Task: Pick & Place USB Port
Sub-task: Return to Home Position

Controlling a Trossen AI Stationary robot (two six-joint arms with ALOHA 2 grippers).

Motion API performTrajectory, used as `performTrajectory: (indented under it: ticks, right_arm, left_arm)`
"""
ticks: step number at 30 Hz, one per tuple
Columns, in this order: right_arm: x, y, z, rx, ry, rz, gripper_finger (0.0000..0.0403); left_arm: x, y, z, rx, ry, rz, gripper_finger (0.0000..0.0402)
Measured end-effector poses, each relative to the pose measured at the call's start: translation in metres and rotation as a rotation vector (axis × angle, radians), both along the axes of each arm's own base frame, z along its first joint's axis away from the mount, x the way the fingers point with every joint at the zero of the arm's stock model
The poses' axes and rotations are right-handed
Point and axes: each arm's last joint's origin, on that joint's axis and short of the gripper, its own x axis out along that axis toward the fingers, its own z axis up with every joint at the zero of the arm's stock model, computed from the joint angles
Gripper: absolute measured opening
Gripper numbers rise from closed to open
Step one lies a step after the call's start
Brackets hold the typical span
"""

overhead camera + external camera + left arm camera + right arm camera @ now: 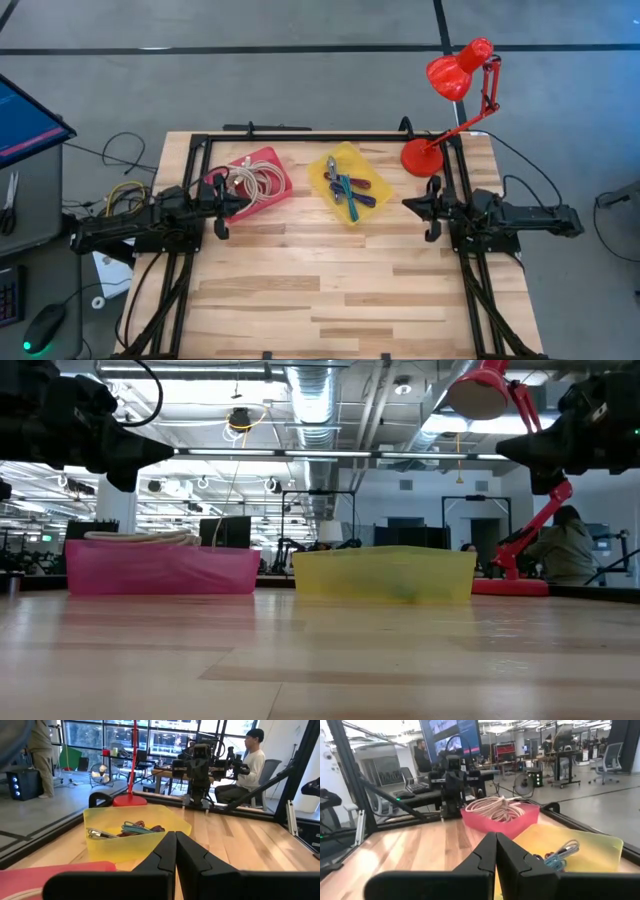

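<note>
A pink tray [258,181] on the table's far left holds coiled white cables [499,807]. A yellow tray [349,184] to its right holds several cables, teal, purple and red [135,828]. My left gripper [226,200] hovers shut at the pink tray's left side, above the table. My right gripper [417,205] hovers shut to the right of the yellow tray. Neither touches anything. In each wrist view the two fingers [176,851] [496,851] meet.
A red desk lamp stands with its base [422,157] on the table's far right corner, just beyond my right gripper. A black frame [300,138] runs along the far and side edges. The near half of the wooden table [330,290] is bare wood. People sit in the room beyond.
</note>
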Motion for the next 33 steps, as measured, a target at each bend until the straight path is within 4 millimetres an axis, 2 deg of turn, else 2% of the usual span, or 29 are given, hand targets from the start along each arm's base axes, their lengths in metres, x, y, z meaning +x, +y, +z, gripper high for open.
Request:
performTrajectory:
  ticks: [17,33]
  right_arm:
    - [0.0057,0.0006,-0.0077,-0.033,0.1,0.022,0.0]
    - [0.0059,0.0005,-0.0082,-0.002,0.098,0.019,0.0]
  left_arm:
    - [0.0008,0.0003,-0.0014,-0.001,0.019,0.006,0.0006]
    - [0.0034,0.0008,-0.0042,-0.007,0.055,0.006,0.0009]
